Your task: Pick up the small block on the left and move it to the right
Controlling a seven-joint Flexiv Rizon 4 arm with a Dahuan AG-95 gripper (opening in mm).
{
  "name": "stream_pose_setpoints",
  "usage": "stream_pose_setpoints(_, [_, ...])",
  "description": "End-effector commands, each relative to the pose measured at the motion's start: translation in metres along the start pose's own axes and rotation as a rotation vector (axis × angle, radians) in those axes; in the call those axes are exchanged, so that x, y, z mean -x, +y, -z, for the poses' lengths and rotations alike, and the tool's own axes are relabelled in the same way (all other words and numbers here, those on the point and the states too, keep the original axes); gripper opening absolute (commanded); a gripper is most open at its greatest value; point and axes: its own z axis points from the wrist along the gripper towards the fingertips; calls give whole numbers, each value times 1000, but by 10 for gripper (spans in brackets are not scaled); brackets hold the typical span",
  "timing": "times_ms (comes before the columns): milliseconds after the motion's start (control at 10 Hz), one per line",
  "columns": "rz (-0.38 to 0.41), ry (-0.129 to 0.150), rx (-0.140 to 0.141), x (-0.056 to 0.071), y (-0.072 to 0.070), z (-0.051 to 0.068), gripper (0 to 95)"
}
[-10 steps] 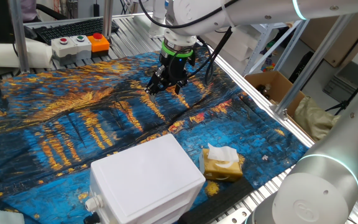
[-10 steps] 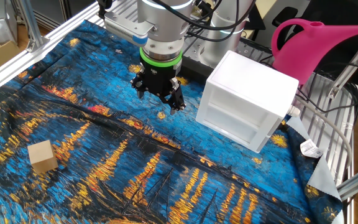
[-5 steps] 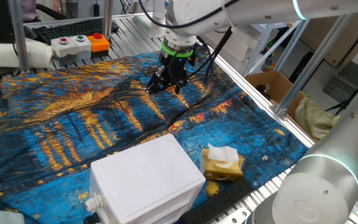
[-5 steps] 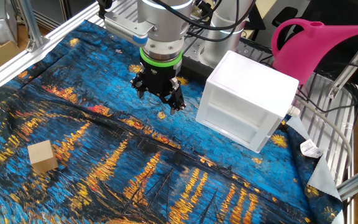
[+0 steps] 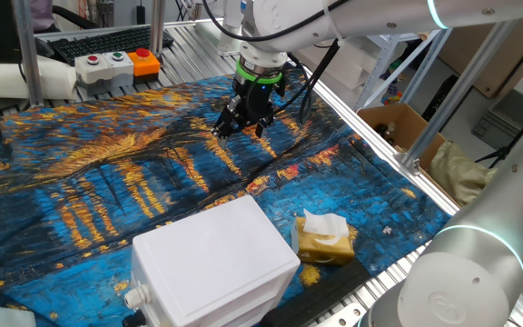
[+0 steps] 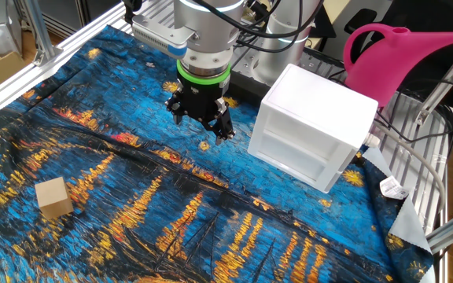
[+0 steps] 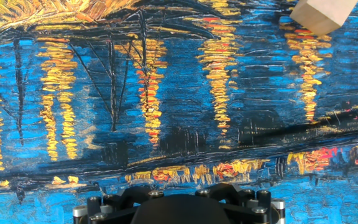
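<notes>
The small block, a plain light tan wooden cube, sits on the blue and orange painted cloth at the lower left of the other fixed view. It also shows at the top right edge of the hand view. I cannot see it in the one fixed view. My gripper hangs high over the cloth, between the block and the white box, with its fingers spread and nothing between them. It also shows in the one fixed view. The hand view shows only the gripper's black base.
A big white plastic box stands on the cloth right of the gripper, and shows near the front in the one fixed view. A yellow-brown lump with white tissue lies beside it. A pink watering can and a button box stand off the cloth.
</notes>
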Motion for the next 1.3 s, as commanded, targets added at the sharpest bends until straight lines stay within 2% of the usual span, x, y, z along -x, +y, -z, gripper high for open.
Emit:
stream_pose_setpoints(100, [-240,-36,17,0,0,0,190])
stream_pose_setpoints(500, [-243,-37,23,0,0,0,190])
stream_pose_setpoints(600, [-244,-37,23,0,0,0,0])
stream_pose_setpoints(1300, [-218,-33,31,0,0,0,0])
